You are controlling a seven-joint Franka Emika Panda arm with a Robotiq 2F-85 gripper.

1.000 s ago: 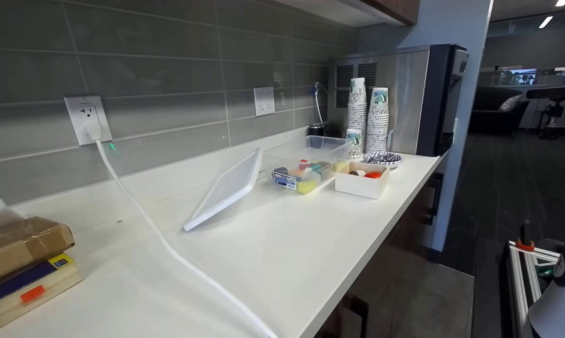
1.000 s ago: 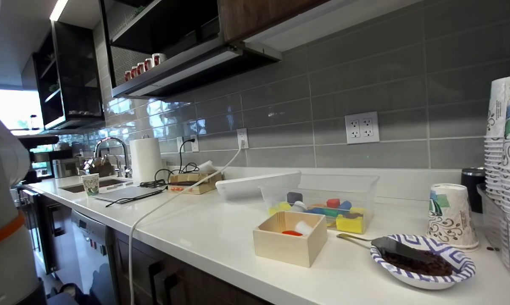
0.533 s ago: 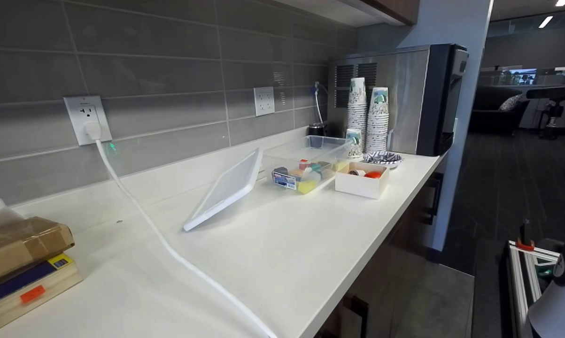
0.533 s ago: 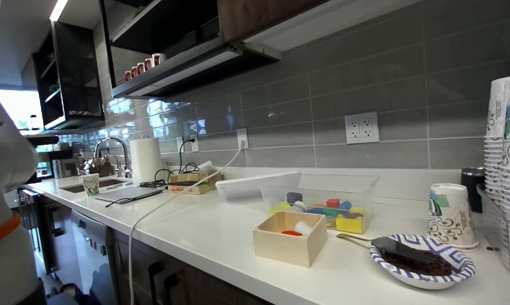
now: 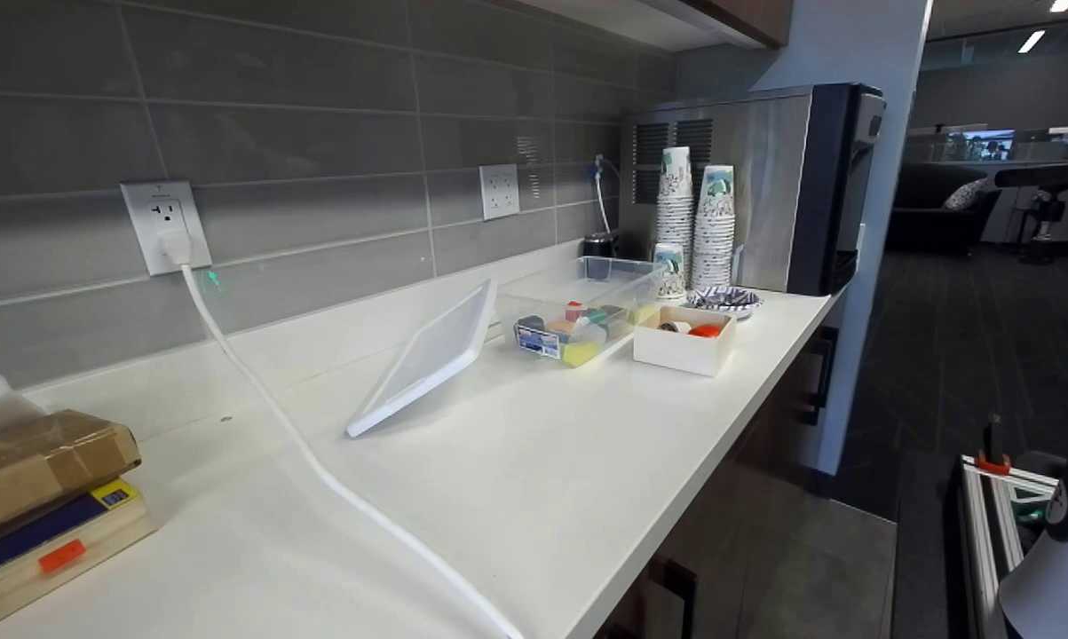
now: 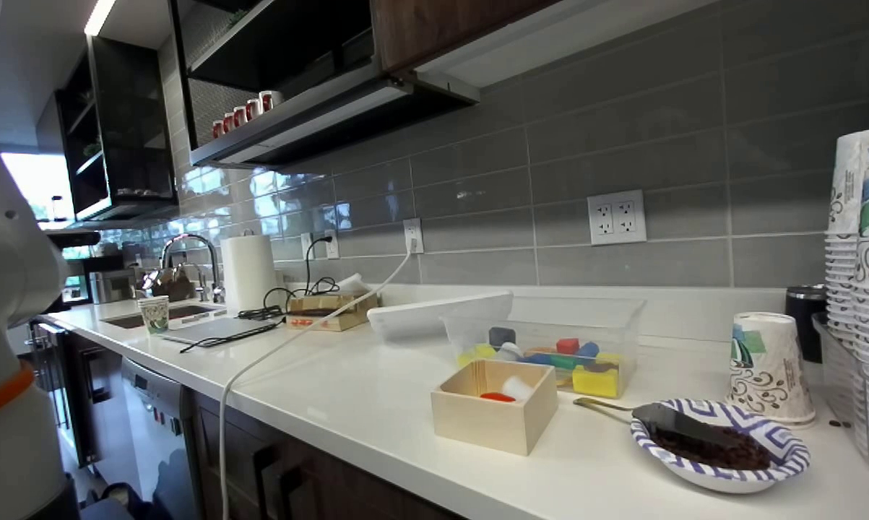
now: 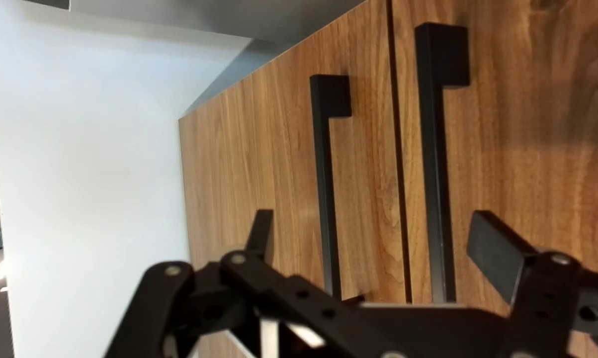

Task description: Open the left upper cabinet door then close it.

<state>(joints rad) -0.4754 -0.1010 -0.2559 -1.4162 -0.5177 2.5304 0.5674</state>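
Observation:
Two wooden cabinet doors show in the wrist view, the left door [image 7: 249, 164] and the right door [image 7: 542, 159]. A thin dark gap runs between them, and both look shut. Each has a long black bar handle, the left handle [image 7: 322, 164] and the right handle [image 7: 434, 169]. My gripper [image 7: 373, 223] is open and empty in front of the doors. Both handles show between its spread fingers, and neither finger appears to touch one. The lower ends of the handles are hidden behind the gripper. In both exterior views the gripper is out of view.
Wooden upper cabinet undersides show in both exterior views [image 5: 755, 18] [image 6: 448, 29]. Below is a white counter [image 5: 516, 461] with a clear bin [image 6: 622, 325], a wooden box [image 6: 477, 426], cup stacks [image 5: 714, 231] and a cord [image 5: 338, 484]. A pale flat surface [image 7: 90, 149] borders the left door.
In an exterior view, the arm link at the left edge has moved slightly to the right. The counter objects have not moved. No earlier wrist view is given.

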